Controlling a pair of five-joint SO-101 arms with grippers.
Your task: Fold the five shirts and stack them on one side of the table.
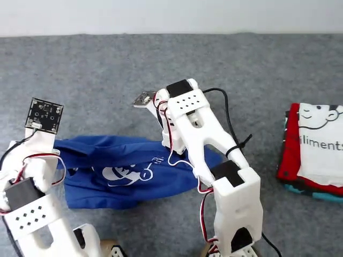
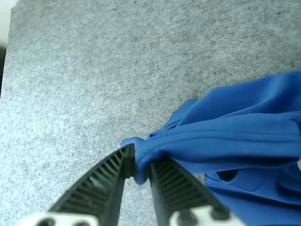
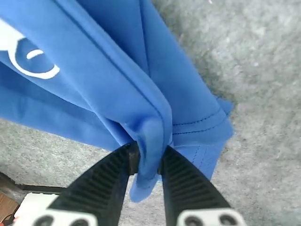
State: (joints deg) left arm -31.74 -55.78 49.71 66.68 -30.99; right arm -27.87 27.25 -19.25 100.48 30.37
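Pinching opposite ends of the crumpled blue shirt (image 1: 96,187) with white logo (image 1: 128,174), my left hand (image 2: 140,160) and right hand (image 3: 149,155) hold it. Black lettering (image 1: 321,145) crosses the folded white shirt (image 1: 316,166).

A fixed camera is looking steeply down over the table (image 1: 107,69) from high up, taking in the shirt (image 1: 161,179) from a distance. Each wrist camera is peering along its own gripper from very close: the view over the left gripper (image 2: 140,162) and the one over the right gripper (image 3: 148,155) are each sharing one end of that shirt, plus some table, with the overhead view.
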